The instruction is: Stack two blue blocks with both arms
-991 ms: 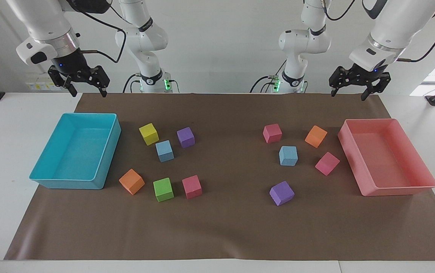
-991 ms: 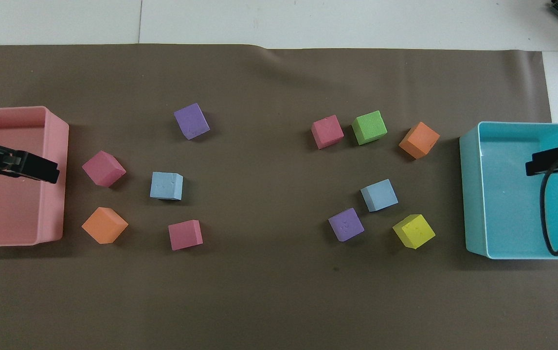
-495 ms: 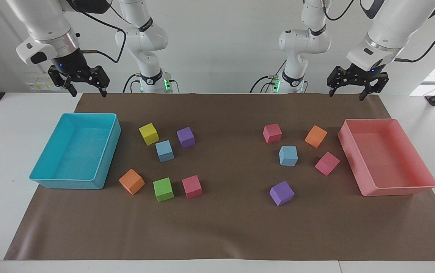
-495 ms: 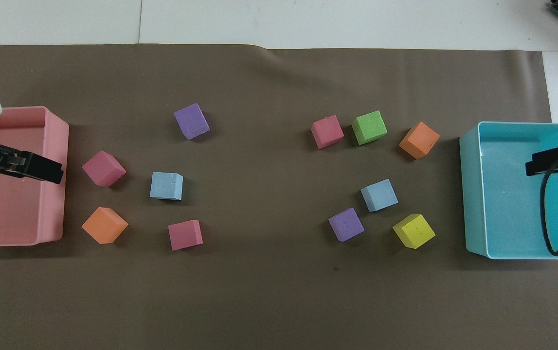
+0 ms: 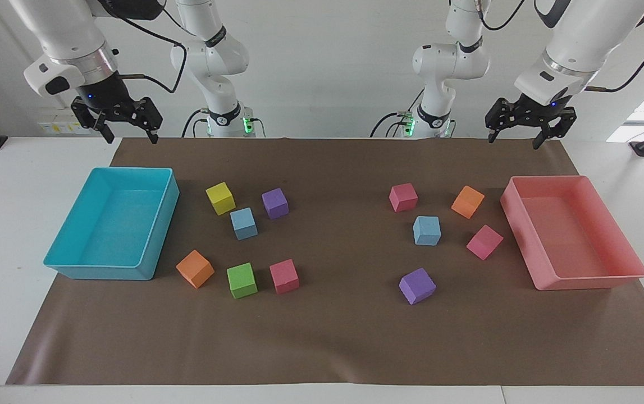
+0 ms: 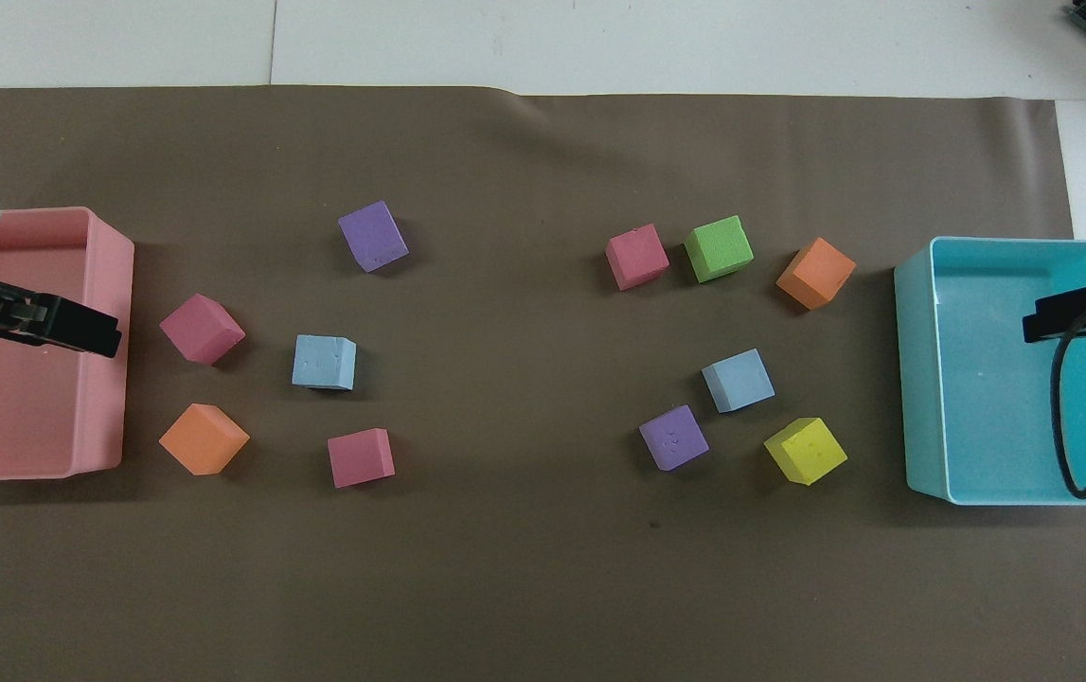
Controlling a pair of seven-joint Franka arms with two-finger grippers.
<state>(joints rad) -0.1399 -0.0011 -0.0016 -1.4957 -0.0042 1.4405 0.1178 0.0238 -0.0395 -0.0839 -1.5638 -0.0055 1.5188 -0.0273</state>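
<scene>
Two light blue blocks lie apart on the brown mat. One blue block [image 5: 243, 223] [image 6: 738, 380] sits between a yellow and a purple cube, toward the right arm's end. The other blue block [image 5: 427, 230] [image 6: 325, 362] sits among pink and orange cubes, toward the left arm's end. My right gripper [image 5: 131, 139] hangs open and empty, high over the turquoise tray's end of the mat. My left gripper [image 5: 514, 142] hangs open and empty, high over the pink tray's end. Neither gripper is near a block.
A turquoise tray [image 5: 74, 268] [image 6: 921, 379] stands at the right arm's end and a pink tray [image 5: 585, 280] [image 6: 112, 379] at the left arm's end. Yellow, purple, orange, green and pink cubes lie around the blue blocks.
My left gripper has not moved. The right arm and all blocks have not moved.
</scene>
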